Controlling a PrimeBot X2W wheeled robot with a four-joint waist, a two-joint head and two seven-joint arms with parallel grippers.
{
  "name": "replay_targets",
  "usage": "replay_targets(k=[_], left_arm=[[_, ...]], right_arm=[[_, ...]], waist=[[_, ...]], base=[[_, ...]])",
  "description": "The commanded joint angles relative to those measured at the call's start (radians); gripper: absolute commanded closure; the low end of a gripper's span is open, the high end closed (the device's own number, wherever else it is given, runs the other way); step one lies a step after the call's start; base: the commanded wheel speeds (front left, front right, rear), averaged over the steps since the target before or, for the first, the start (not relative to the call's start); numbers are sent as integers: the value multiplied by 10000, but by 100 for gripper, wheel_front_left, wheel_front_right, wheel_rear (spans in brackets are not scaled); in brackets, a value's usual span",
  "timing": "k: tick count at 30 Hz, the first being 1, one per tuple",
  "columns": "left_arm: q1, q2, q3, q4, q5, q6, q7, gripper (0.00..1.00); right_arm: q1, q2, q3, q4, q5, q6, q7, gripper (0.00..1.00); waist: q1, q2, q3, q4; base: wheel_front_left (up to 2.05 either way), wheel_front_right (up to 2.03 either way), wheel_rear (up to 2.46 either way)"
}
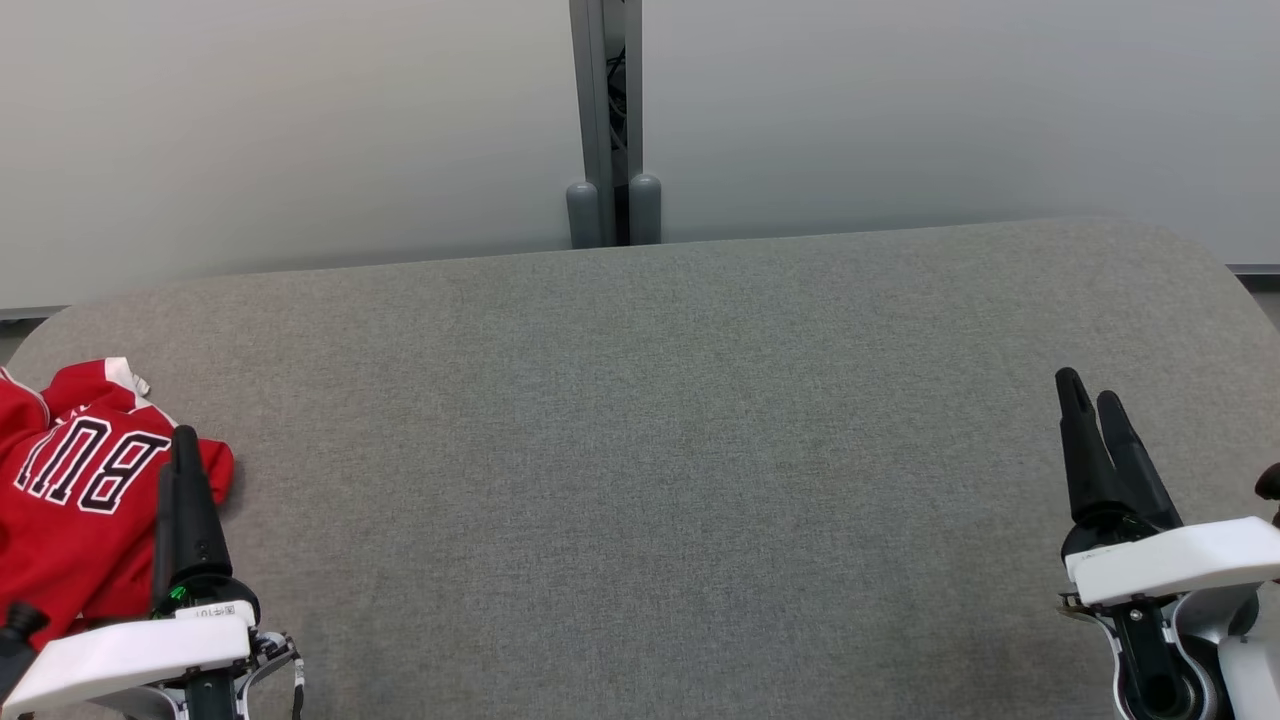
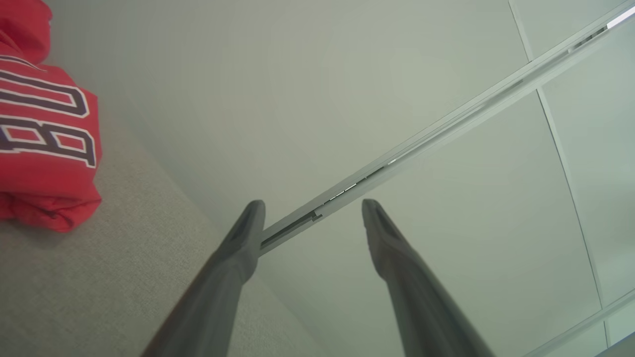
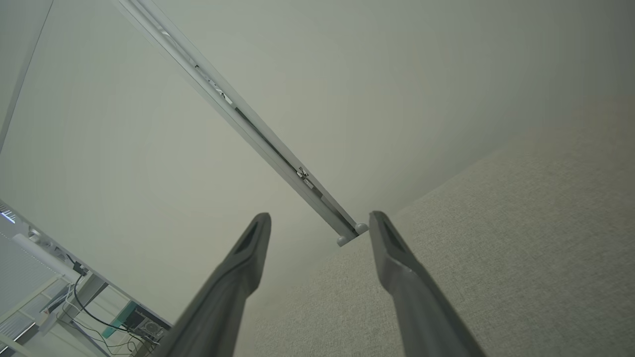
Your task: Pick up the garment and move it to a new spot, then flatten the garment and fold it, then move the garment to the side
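- Grey fabric-covered table [image 1: 640, 450] spans the work area, backed by pale wall panels [image 1: 300, 130] that meet at a grey post [image 1: 605, 120].
- Garment [image 1: 70, 500]: red with dark, white-edged lettering, bunched in a heap at the table's far left edge and partly cut off by the head view's frame.
- Left gripper [image 1: 185, 445]: fingers spread wide, holding nothing, just beside the heap's right edge. In the left wrist view the cloth lies off to one side, not between the fingers.
- Table centre: judged a suitable new spot for the garment.
- Right gripper [image 1: 1088, 390]: fingers spread wide, holding nothing, near the table's right edge and well apart from the garment.
- Step in hand, as judged: the pickup, not yet begun.
- Procedure: swing the left gripper toward the heap until cloth sits between the fingers. Descend onto a raised fold, not onto flat table. Close fully before lifting.
- Caution: a shallow pinch will likely catch a single layer and slip.
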Motion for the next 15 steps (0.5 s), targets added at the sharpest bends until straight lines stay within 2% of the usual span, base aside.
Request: replay_targets(k=[1, 6, 15], left_arm=[[-253, 41, 43, -214, 254, 47, -35, 0], [-17, 48, -411, -496, 1282, 400, -119, 0], [172, 48, -1333, -1246, 3866, 961, -246, 0]], right_arm=[[-277, -120, 67, -211, -283, 34, -117, 0], [-294, -120, 299, -259, -1184, 36, -350, 0], [-237, -125, 655, -359, -2808, 38, -735, 0]], waist=[[0, 0, -2, 5], [0, 0, -12, 30], [0, 0, 42, 29]], base=[[0, 0, 0], [0, 0, 0], [0, 0, 0]])
